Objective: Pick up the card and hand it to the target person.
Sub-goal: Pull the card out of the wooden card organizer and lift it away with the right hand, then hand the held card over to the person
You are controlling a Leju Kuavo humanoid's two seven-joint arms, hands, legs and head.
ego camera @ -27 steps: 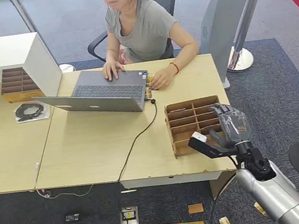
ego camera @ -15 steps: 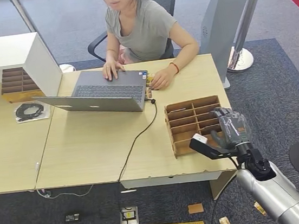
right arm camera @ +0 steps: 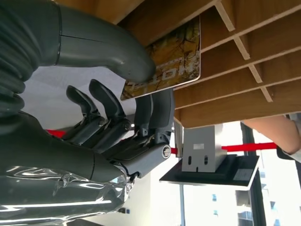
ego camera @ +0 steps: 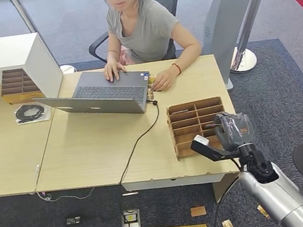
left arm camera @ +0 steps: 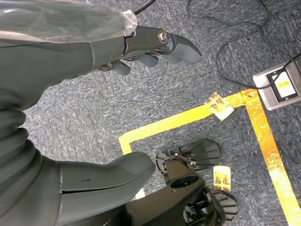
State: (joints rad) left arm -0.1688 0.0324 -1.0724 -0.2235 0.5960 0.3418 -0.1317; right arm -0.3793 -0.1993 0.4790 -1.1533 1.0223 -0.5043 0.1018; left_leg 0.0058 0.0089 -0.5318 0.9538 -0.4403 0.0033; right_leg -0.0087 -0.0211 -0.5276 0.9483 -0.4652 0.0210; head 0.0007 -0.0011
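The right robot hand [right arm camera: 117, 103] already pinches the card [right arm camera: 167, 61], a glossy yellow-brown printed rectangle with rounded corners, between thumb and fingers at the cardboard organizer [ego camera: 194, 122] on the surface [ego camera: 100, 147], so lifting clear and handing over to the seated person [ego camera: 142, 23] remain.

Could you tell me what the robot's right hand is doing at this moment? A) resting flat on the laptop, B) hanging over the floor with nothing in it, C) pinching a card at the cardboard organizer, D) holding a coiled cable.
C: in the right wrist view the thumb and fingers of the right hand pinch the yellow-printed card against the slots of the cardboard organizer.
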